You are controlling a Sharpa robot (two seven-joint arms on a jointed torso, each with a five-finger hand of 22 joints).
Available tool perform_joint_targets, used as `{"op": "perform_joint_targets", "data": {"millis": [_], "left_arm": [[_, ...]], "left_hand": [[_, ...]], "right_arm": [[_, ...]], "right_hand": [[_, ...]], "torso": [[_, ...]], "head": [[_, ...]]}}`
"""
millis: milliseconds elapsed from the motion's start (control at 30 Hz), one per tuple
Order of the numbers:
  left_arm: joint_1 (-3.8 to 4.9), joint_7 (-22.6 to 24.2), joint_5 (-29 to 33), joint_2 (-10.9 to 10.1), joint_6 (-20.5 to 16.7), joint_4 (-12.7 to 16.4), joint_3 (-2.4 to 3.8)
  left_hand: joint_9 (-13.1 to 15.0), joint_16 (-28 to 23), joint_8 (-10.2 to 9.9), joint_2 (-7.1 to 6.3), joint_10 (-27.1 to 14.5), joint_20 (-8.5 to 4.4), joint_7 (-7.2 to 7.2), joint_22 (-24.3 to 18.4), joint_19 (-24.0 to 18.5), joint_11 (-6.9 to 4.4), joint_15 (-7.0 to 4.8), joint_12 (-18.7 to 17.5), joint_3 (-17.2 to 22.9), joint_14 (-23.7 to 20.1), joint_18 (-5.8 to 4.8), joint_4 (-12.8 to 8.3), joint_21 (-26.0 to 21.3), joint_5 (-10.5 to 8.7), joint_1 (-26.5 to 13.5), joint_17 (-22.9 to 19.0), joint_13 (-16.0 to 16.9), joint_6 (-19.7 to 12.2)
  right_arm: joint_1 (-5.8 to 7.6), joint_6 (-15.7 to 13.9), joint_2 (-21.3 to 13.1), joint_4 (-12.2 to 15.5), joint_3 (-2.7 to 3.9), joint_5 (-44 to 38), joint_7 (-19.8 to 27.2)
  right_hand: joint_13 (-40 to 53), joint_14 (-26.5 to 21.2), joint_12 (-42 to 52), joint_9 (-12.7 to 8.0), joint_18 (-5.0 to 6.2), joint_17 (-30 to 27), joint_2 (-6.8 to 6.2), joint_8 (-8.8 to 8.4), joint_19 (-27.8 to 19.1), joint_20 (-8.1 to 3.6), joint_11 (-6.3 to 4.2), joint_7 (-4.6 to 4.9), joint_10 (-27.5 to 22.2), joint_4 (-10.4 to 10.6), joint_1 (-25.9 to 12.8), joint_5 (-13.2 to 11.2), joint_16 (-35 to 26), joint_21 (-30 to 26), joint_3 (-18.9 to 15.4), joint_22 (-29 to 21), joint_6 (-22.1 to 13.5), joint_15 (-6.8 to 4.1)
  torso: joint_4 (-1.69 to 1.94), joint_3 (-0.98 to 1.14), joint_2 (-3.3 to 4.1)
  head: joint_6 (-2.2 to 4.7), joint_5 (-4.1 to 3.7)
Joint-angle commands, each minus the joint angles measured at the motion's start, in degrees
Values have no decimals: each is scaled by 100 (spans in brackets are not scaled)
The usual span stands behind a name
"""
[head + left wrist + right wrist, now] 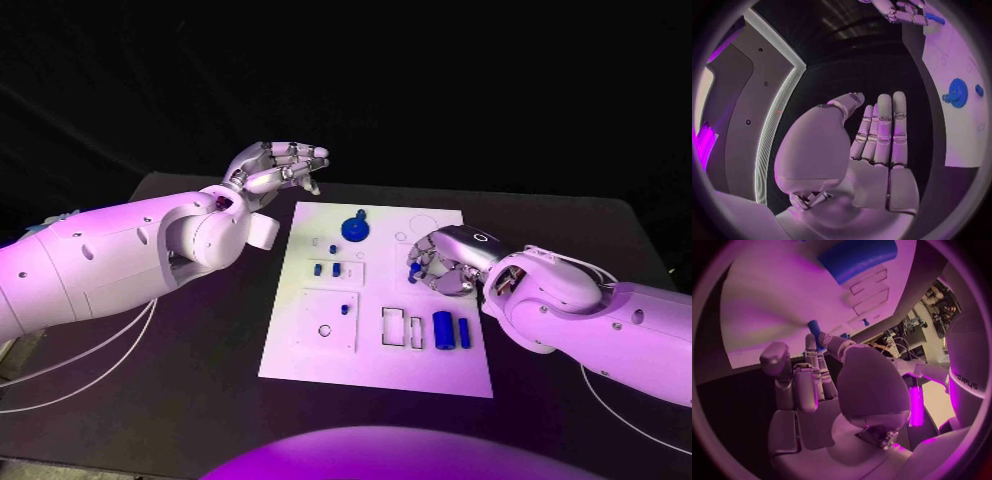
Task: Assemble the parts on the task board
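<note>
Your right hand (440,262) pinches a small blue peg (414,271) over the white board (378,355).
The only writing you can read is partial lettering, "SHARP", on the right arm in its wrist view. The board's slots, just beside that hand, hold two blue blocks (450,330); a blue disc (355,229) sits between your hands. Your left hand (277,166) is raised beyond the board's far corner, fingers apart, holding nothing.

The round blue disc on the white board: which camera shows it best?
The head view: the round blue disc lies whole near the far edge of the white board, seen from above. The left wrist view shows it too, small and bent at the rim. I cannot find it in the right wrist view.
</note>
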Motion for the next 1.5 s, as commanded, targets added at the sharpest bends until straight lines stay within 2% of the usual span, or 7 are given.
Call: {"op": "perform_joint_targets", "data": {"millis": [33,367,667,867,1167,1267,1500], "left_arm": [[4,30,25,11,83,-3,4],[4,33,25,31,94,-25,4],[3,32,25,58,113,-36,4],[3,27,25,89,124,-45,4],[4,17,25,115,129,-41,4],[4,11,25,117,129,-42,4],[4,4,25,125,138,-44,4]], "left_hand": [[-7,-36,25,32,-49,30,3,-5,-22,2,-2,-3,-7,-50,74,-40,-31,9,7,-5,-5,-37],[-7,-35,29,35,-57,30,4,-6,-20,3,-2,2,-9,-51,74,-45,-31,9,9,-8,-7,-39],[-7,-35,29,35,-57,30,4,-6,-20,3,-2,2,-9,-51,74,-45,-31,9,9,-8,-7,-39],[-7,-35,29,35,-57,30,4,-6,-20,3,-2,2,-9,-51,74,-45,-31,9,9,-8,-7,-39],[-6,-35,34,40,-68,32,6,-7,-18,5,0,9,-12,-53,74,-49,-33,9,9,-11,-9,-42],[-6,-35,36,42,-71,33,7,-8,-18,6,1,13,-14,-53,74,-49,-33,9,7,-12,-10,-43],[-6,-35,36,42,-71,33,7,-8,-18,6,1,13,-14,-53,74,-49,-33,9,7,-12,-10,-43]], "right_arm": [[54,-387,-80,182,26,-80,-44],[141,-480,-141,816,59,83,-12],[12,-506,271,982,54,202,98],[-193,-456,681,911,24,219,196],[-467,-358,1112,564,-52,186,281],[-531,-324,1200,459,-73,179,290],[-599,-241,1305,289,-105,126,278]], "right_hand": [[-3,253,-30,100,-56,7,39,76,48,-7,23,-3,29,8,-22,15,26,33,22,17,46,-55],[-9,258,-54,128,-63,19,15,103,61,-11,25,-4,51,45,-98,1,34,51,0,35,42,-54],[-11,254,-61,131,-54,-1,10,105,45,-11,23,-4,51,45,-102,2,26,9,-1,9,37,-55],[-13,254,-68,135,-52,-2,11,106,42,-12,22,-3,50,40,-97,10,25,1,6,5,30,-56],[-18,254,-85,141,-49,-3,11,106,36,-14,26,3,42,27,-90,28,25,-17,18,-4,10,-56],[-20,254,-94,144,-46,-5,11,106,30,-14,30,9,38,24,-90,38,25,-34,23,-13,-1,-54],[-22,253,-102,147,-46,-6,11,105,29,-14,33,14,35,23,-92,46,24,-37,26,-13,-10,-52]], "torso": [[-7,-6,-5],[0,1,5],[6,-5,2],[6,-8,7],[2,-5,14],[-4,-1,13],[-2,-1,7]], "head": [[16,-5],[38,-2],[5,103],[-16,209],[-38,270],[-48,309],[-78,322]]}}
